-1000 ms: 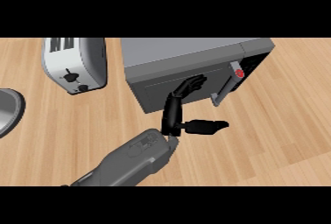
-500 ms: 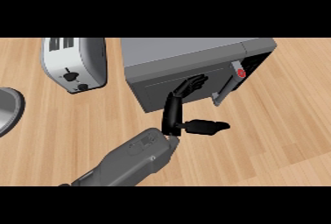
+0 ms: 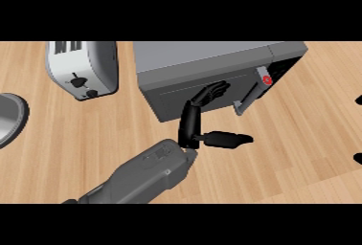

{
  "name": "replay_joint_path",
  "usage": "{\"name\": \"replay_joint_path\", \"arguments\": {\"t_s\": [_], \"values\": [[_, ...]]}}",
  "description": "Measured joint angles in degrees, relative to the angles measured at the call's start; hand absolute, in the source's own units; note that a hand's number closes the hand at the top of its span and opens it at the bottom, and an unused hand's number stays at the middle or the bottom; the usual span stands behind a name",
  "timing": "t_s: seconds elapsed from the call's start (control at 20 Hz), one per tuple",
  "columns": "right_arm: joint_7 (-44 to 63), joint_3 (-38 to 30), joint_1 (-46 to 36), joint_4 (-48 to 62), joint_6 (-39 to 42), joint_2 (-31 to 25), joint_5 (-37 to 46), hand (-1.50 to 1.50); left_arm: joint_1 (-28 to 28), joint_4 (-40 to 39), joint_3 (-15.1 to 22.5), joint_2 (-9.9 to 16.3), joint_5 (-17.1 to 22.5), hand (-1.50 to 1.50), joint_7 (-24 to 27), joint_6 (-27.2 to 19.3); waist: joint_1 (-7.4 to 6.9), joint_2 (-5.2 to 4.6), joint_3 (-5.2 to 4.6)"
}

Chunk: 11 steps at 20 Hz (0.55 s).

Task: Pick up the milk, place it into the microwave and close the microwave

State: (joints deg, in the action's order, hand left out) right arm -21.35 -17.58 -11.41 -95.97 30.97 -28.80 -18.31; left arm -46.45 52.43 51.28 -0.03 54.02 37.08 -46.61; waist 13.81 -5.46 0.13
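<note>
pale wooden counter (image 3: 297, 143), with grey microwave (image 3: 205, 62) at the back, door (image 3: 201, 93) nearly closed. left hand (image 3: 191, 119) flat against that door, fingers (image 3: 212, 91) straight, thumb out sideways. right hand barely showing at right edge (image 3: 358, 100), state unclear. milk unseen, whereabouts unknown. toaster (image 3: 83, 67) left.

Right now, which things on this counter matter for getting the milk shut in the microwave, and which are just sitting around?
Part of the job:
microwave
microwave door
left hand, fingers straight against the door

Just sitting around:
toaster
grey plate at the left edge

No milk is visible.
</note>
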Motion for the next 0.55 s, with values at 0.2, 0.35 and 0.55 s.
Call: {"name": "replay_joint_path", "arguments": {"t_s": [0.2, 0.35, 0.55], "values": [[1.2, 0.1, -0.9, 2.9, 1.8, 0.0, -3.3, -1.5, -0.2, -0.5, 0.2, 0.0, 0.9, -1.5, 1.0, 0.2, -0.01, 0.02, -0.02], [1.9, -0.1, -1.9, 4.6, 2.9, -0.5, -5.2, -1.5, -0.3, -0.8, 0.4, 0.0, 1.4, -1.5, 1.8, 0.4, 0.04, -0.02, -0.04], [2.6, -0.6, -3.2, 6.8, 4.2, -1.4, -7.5, -1.5, -0.3, -1.1, 0.3, 0.0, 2.2, -1.5, 2.8, 0.6, 0.25, 0.01, -0.03]]}}
